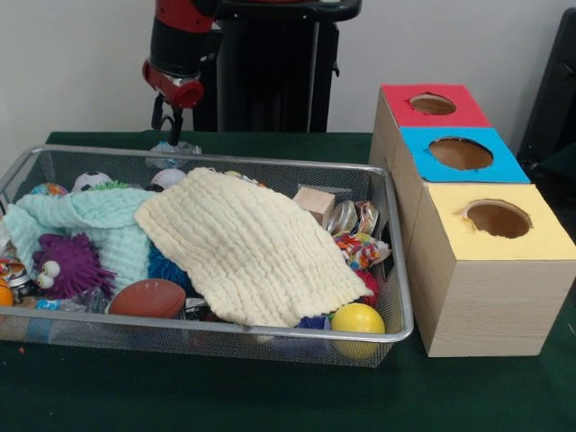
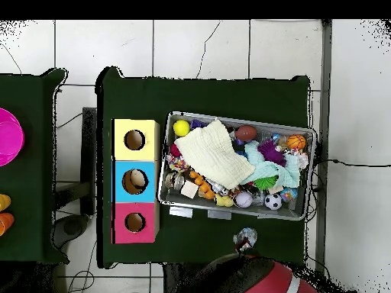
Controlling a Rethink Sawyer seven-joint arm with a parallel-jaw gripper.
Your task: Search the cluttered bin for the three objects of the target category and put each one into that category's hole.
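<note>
Three wooden boxes stand in a row at the right of the front view, topped red point(image 1: 434, 105), blue point(image 1: 461, 153) and yellow point(image 1: 497, 219), each with a round hole. The large silver wire-mesh bin point(image 1: 400, 297) fills the left and centre, just short of the yellow box. A cream knitted cloth point(image 1: 247, 245) lies over its contents, with a mint cloth point(image 1: 94, 220), a purple spiky toy point(image 1: 67, 265), a brown football point(image 1: 147, 298) and a yellow ball point(image 1: 357, 319) showing around it. The red and black gripper point(image 1: 168, 121) hangs at upper left behind the bin's far rim; its jaws are apart.

In the overhead view the bin point(image 2: 308, 175) sits centre-right, the boxes at its left, the gripper point(image 2: 245, 240) just below it.
</note>
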